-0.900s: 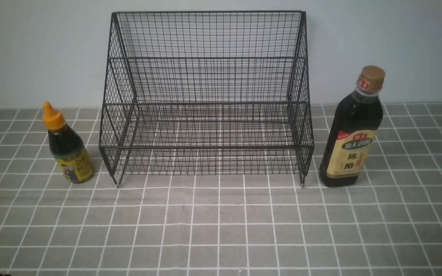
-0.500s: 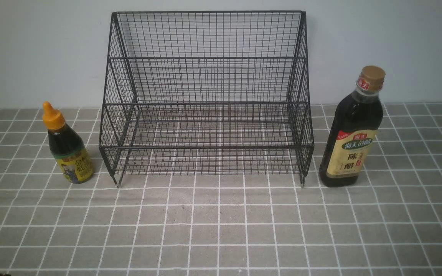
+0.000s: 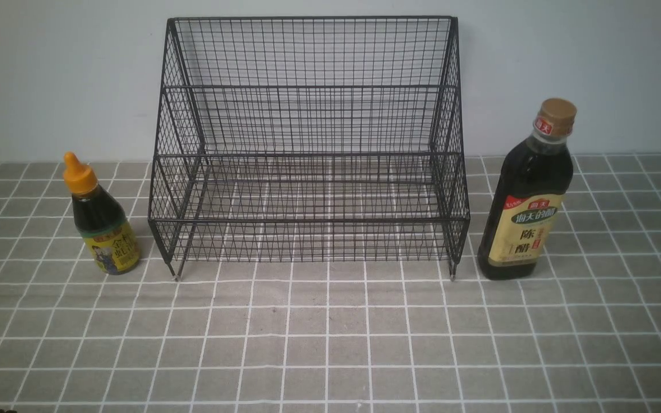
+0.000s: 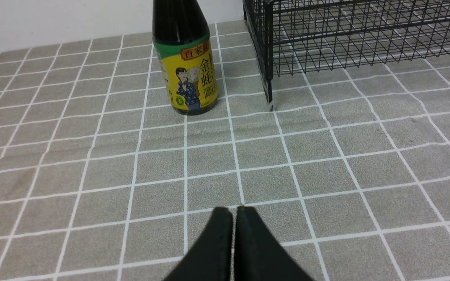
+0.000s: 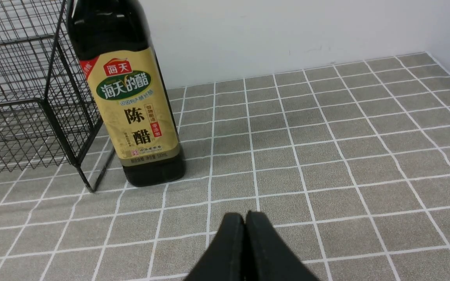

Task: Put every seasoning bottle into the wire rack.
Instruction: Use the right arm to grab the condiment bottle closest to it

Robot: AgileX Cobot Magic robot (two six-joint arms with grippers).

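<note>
The black wire rack stands at the back middle, with nothing on either tier. Left of it stands the short seasoning bottle with an orange nozzle cap and yellow label. Right of it stands the tall seasoning bottle with a brown-gold cap and beige label. Neither arm shows in the front view. In the left wrist view my left gripper is shut and empty, well short of the short bottle. My right gripper is shut and empty, a little short of the tall bottle.
A grey cloth with a white grid covers the table in front of the rack. A pale wall rises right behind the rack. The rack's corner leg stands close beside the tall bottle.
</note>
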